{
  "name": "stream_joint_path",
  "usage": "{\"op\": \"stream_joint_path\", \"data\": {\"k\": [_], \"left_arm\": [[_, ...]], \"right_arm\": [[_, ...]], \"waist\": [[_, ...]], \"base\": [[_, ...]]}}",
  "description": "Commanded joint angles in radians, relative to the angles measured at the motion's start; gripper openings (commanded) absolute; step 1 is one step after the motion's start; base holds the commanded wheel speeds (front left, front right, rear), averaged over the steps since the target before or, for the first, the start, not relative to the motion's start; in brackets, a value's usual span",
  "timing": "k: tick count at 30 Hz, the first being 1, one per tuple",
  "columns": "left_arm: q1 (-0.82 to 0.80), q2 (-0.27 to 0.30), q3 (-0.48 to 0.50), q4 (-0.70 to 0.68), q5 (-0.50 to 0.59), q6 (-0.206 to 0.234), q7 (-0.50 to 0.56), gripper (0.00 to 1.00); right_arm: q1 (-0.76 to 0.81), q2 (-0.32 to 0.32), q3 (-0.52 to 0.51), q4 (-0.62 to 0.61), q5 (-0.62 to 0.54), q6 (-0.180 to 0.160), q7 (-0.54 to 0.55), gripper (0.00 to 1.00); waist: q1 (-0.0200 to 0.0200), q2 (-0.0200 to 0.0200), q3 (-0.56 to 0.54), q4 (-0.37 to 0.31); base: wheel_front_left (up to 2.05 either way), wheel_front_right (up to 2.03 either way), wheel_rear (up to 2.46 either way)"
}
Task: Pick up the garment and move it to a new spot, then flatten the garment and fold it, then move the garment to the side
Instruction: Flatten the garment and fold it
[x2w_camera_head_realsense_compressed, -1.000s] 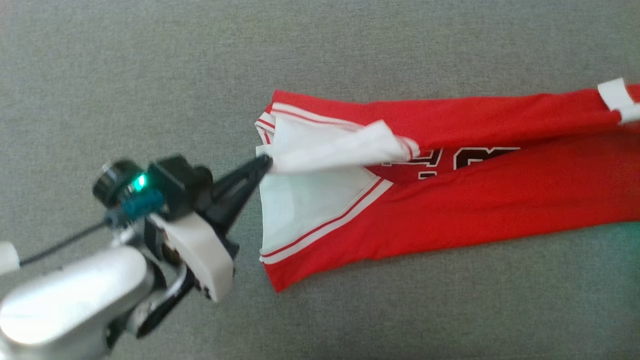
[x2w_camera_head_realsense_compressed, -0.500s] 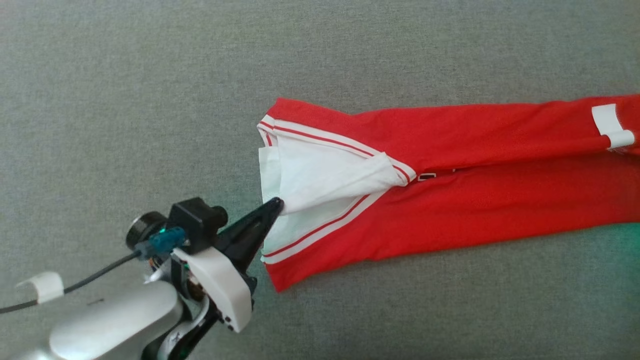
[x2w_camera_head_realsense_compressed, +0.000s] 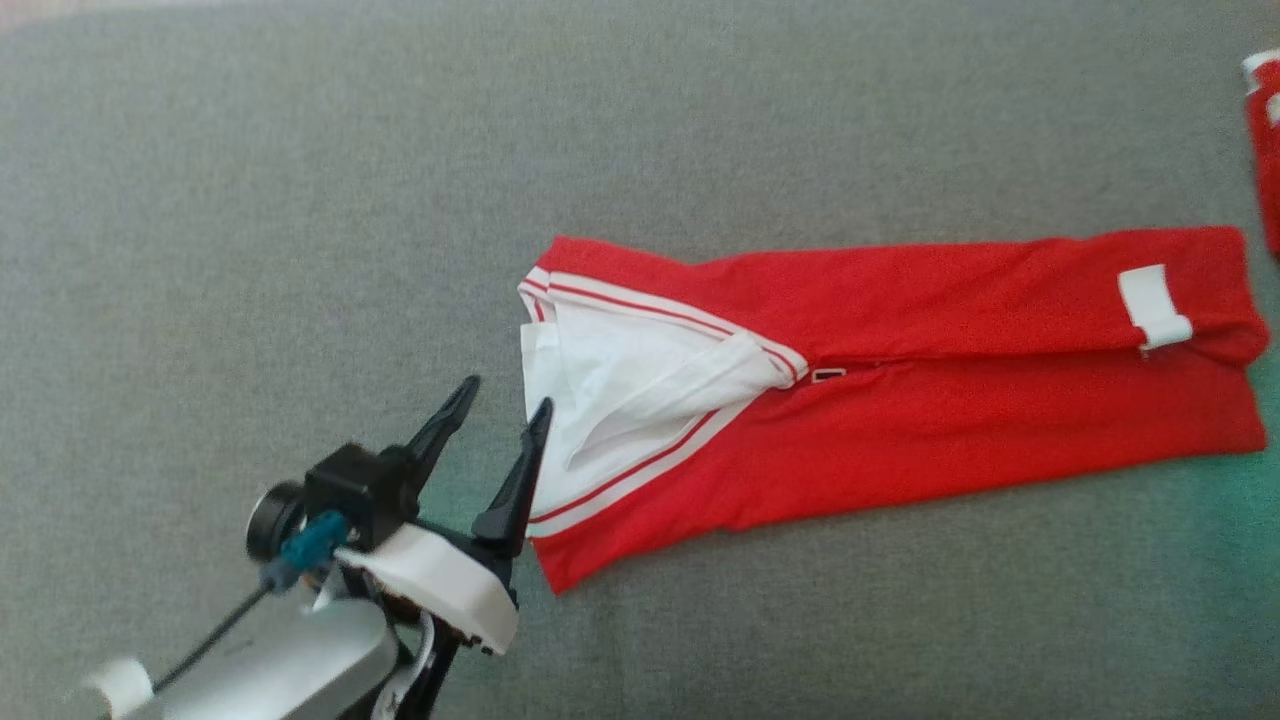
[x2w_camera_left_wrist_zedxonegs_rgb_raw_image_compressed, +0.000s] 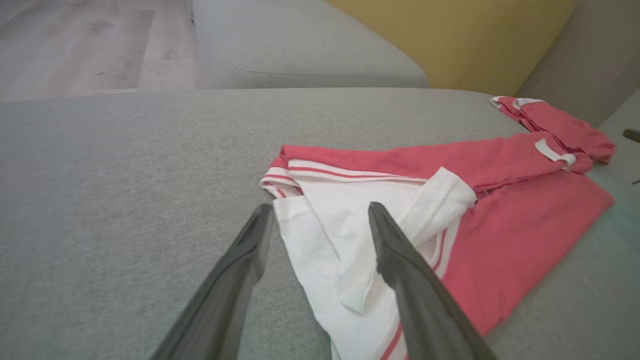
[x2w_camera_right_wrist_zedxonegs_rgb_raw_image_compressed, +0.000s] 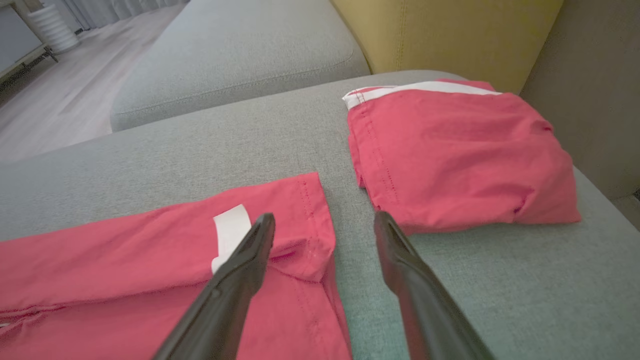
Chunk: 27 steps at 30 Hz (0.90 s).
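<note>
Left hand (x2w_camera_head_realsense_compressed: 507, 392): two long dark fingers spread wide, holding nothing, with one tip just beside the white edge of the garment's left end.

Garment (x2w_camera_head_realsense_compressed: 900, 420): red knit jersey folded lengthwise into a long strip. It lies flat on the grey woven sofa cushion (x2w_camera_head_realsense_compressed: 300, 200). White lining and red-and-white striped trim show at its left end. The print at the fold seam is too hidden to read.

White tab (x2w_camera_head_realsense_compressed: 1153, 305): near the right end, blank.

Right hand (x2w_camera_right_wrist_zedxonegs_rgb_raw_image_compressed: 324, 216): fingers wide apart and empty, above that right end.

Second folded red garment (x2w_camera_right_wrist_zedxonegs_rgb_raw_image_compressed: 450, 150): lies apart, further right.
</note>
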Motion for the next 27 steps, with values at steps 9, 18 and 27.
{"op": "stream_joint_path", "data": {"k": [9,18,27], "left_arm": [[0.197,-0.106,0.268,0.030,0.116,0.052,-0.042,1.00],[0.460,-0.290,0.554,0.006,0.425,0.012,-0.042,1.00],[0.514,-0.385,0.595,0.017,0.598,-0.081,-0.042,1.00]], "right_arm": [[0.098,0.115,0.001,-0.076,-0.121,-0.001,-0.090,1.00],[0.110,0.267,-0.082,0.005,-0.162,-0.001,-0.054,1.00],[-0.107,0.324,-0.306,0.204,-0.324,-0.001,0.039,1.00]], "waist": [[0.0001,0.0000,-0.144,-0.019],[0.0001,0.0000,-0.201,0.015],[0.0001,0.0000,-0.163,0.086]], "base": [[0.00,0.00,0.00],[0.00,0.00,0.00],[0.00,0.00,0.00]]}}
